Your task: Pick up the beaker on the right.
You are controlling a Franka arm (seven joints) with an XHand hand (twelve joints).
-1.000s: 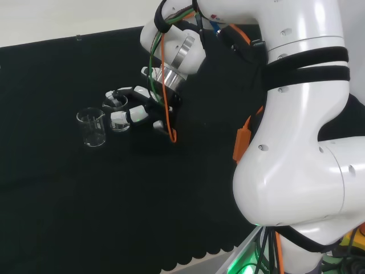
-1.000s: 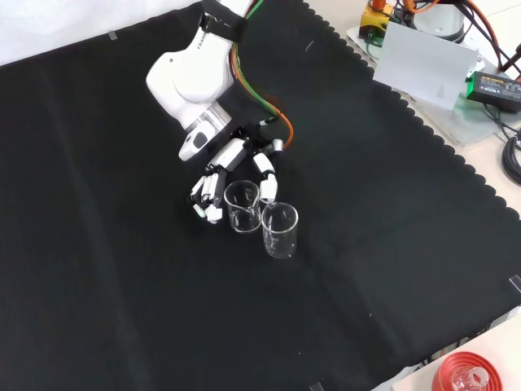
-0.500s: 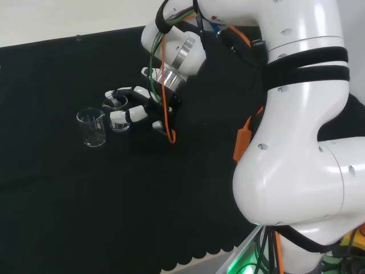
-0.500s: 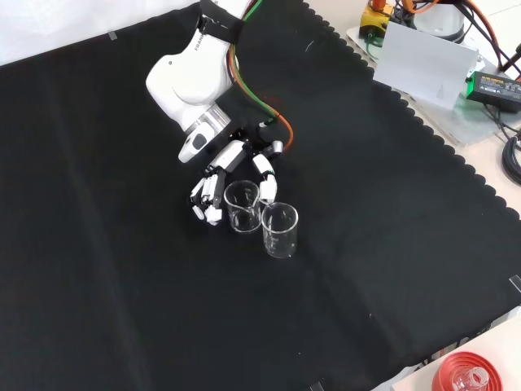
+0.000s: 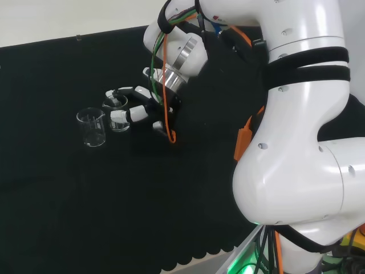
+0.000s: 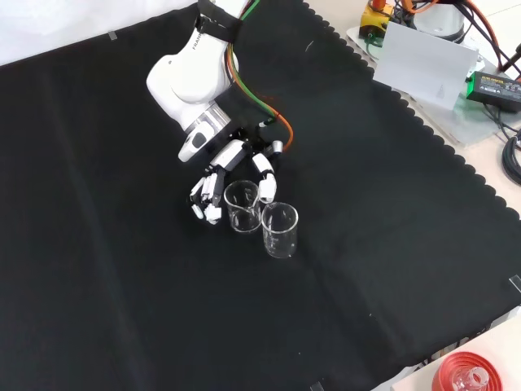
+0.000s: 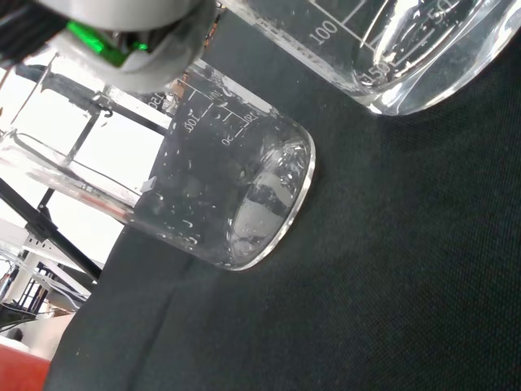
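Two clear glass beakers stand upright close together on the black cloth. In the front view the upper beaker [image 6: 242, 205] sits between the fingers [image 6: 207, 195] and the thumb [image 6: 265, 186] of the hand [image 6: 234, 161], which curl round its sides. The other beaker [image 6: 279, 230] stands free just below and to the right. In the head view the beaker between the fingers is to the right of the free beaker [image 5: 91, 127], with the hand [image 5: 137, 109] reaching in from the right. The wrist view has one beaker [image 7: 228, 195] and a nearer beaker [image 7: 391, 49] with printed scale marks.
The arm's white links [image 5: 296, 131] stand at the right of the head view. In the front view a red ribbed stand with a flask [image 6: 464, 376] sits at the bottom right corner, and boxes and cables [image 6: 427, 65] lie past the cloth's scalloped edge at the top right.
The wrist has shifted very slightly in the head view. Both beakers and the fingers stand as before.
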